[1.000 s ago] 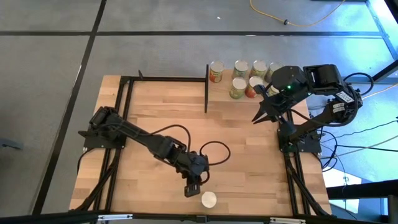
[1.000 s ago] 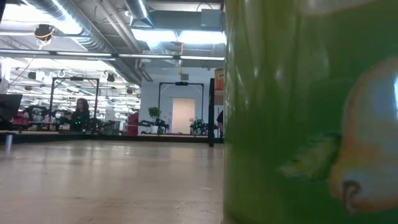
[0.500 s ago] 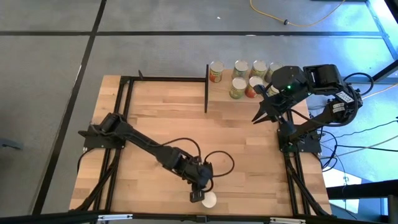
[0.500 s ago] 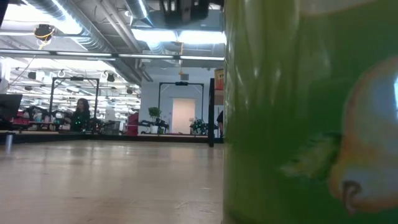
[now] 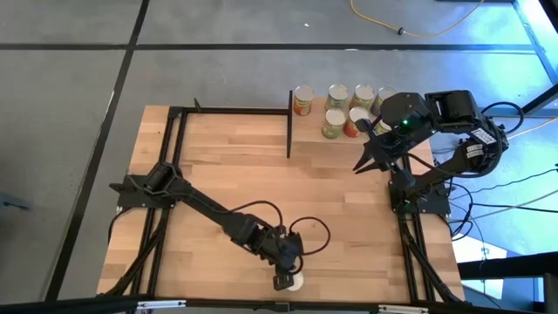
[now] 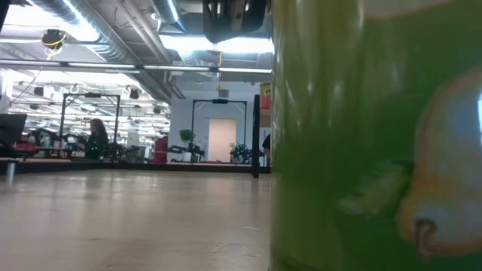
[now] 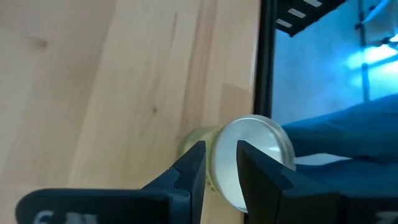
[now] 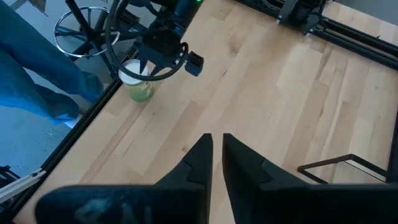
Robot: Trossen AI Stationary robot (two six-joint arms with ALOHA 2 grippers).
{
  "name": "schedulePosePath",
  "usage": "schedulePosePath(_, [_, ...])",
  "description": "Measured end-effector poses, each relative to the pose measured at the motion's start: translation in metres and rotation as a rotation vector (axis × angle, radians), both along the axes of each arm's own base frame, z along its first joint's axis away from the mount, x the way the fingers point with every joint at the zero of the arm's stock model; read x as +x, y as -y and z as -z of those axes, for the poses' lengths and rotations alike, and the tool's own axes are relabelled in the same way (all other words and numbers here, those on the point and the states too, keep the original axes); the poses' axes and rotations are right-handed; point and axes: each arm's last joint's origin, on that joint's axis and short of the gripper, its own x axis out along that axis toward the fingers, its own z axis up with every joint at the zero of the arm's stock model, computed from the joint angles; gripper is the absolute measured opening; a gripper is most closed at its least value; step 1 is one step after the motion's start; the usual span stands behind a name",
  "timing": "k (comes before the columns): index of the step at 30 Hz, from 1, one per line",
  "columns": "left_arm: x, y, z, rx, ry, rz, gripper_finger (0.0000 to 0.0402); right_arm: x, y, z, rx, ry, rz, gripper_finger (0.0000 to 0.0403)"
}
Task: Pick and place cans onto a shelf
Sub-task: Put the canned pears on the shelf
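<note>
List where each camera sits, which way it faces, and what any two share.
High: overhead, straight down on the table, both arms, shelf.
Low: tabletop height, level across; green can fills the right, the left gripper at the top.
Left wrist: past its own fingers down at the can's pale top.
Right wrist: past its own near-closed fingers across the table, at the left gripper above that can.
Shared: all four show the same green can.

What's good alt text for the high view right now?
Seen from above, the left gripper hangs over a lone can at the wooden table's near edge. The right gripper waits raised by the far right corner, beside a cluster of cans next to the shelf's black upright panel.
</note>
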Motion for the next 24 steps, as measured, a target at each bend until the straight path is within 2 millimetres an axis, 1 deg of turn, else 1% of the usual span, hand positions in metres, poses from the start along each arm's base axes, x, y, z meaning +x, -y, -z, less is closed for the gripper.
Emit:
schedulePosePath(18, [-0.003, 0.002, 0.001, 0.021, -0.011, -0.003, 0.0079, 0.0, 0.0, 0.0, 0.001, -0.002, 0.001, 0.0039])
schedulePosePath(24, [0.004, 0.008, 0.021, -0.016, -0.043, 0.021, 0.0079, 0.0, 0.0, 0.0, 0.0, -0.002, 0.0, 0.0039])
